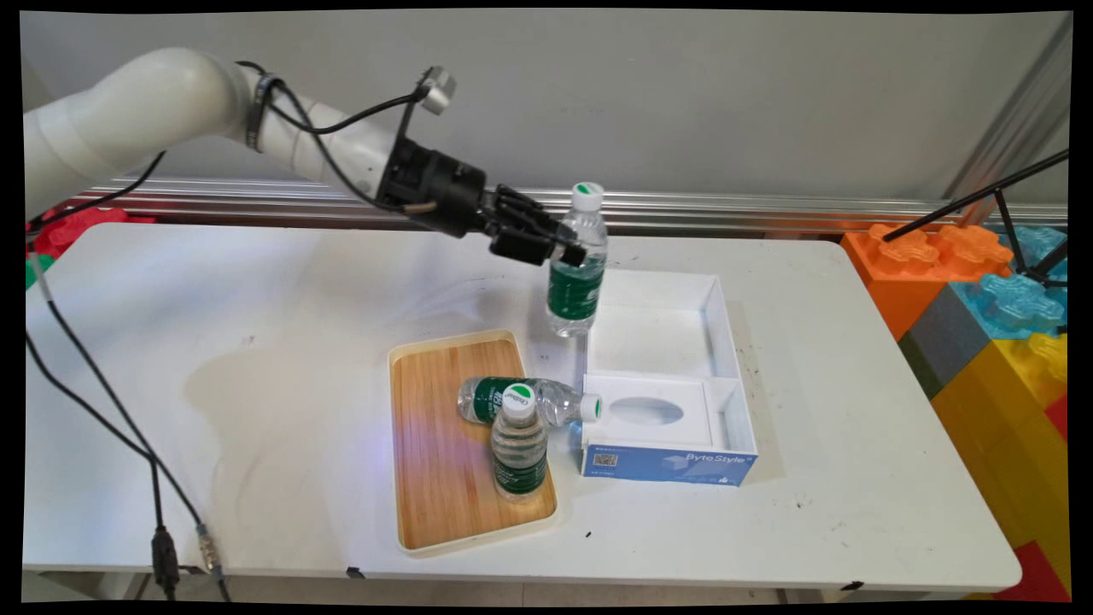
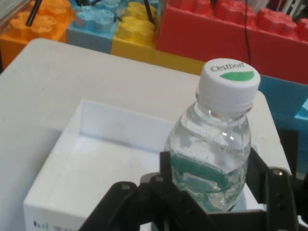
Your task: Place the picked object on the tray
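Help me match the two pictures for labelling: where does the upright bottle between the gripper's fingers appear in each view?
Main view: the bottle stands upper centre, just left of the white box.
Hand view: it fills the lower right, cap up, between the fingers.
Shared landmark: the white box, behind the bottle in the hand view.

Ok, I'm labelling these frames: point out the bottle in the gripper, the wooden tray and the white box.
bottle in the gripper (image 2: 211, 163), hand view, clear shoulder above the green label.
wooden tray (image 1: 431, 410), main view, bare wood left of its bottles.
white box (image 1: 653, 342), main view, floor of the large compartment.
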